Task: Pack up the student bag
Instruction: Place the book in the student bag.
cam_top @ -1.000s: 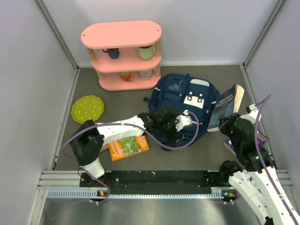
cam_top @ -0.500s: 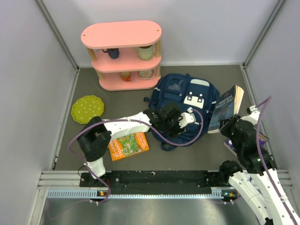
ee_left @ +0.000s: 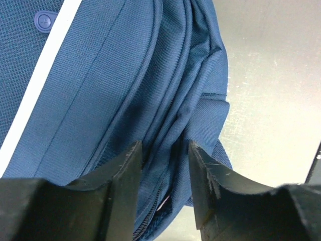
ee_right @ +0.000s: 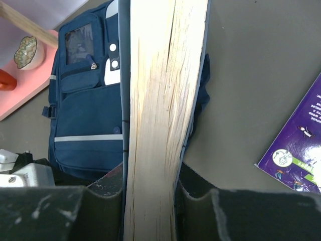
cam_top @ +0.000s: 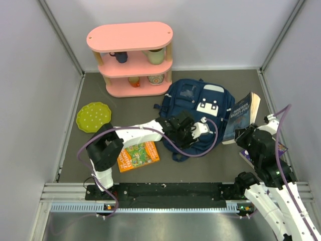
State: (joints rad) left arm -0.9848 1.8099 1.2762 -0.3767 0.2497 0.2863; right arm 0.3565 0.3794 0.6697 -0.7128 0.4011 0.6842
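Observation:
The student bag (cam_top: 198, 108) lies flat mid-table, navy with white patches. My left gripper (cam_top: 193, 133) is down at its near lower edge. In the left wrist view the black fingers (ee_left: 123, 168) stand apart around a fold of navy bag fabric (ee_left: 100, 90) beside the zip, so this gripper (ee_left: 164, 148) is not shut on it. My right gripper (cam_top: 247, 132) stands right of the bag, shut on a thick blue book (cam_top: 242, 113) held on edge. The right wrist view shows the book's cream page block (ee_right: 160, 100) clamped in the gripper (ee_right: 149, 173), with the bag (ee_right: 85, 110) behind it.
A pink shelf (cam_top: 131, 57) with cups stands at the back left. A green plate (cam_top: 93, 116) lies at the left. An orange-green book (cam_top: 138, 156) rests near the left arm. A purple book (cam_top: 278, 149) lies by the right arm, also visible as purple book (ee_right: 298, 150).
My left gripper's jaws have narrowed from wide open around the bag's fabric fold, and the left arm's elbow has swung right. The right arm and its book have not moved.

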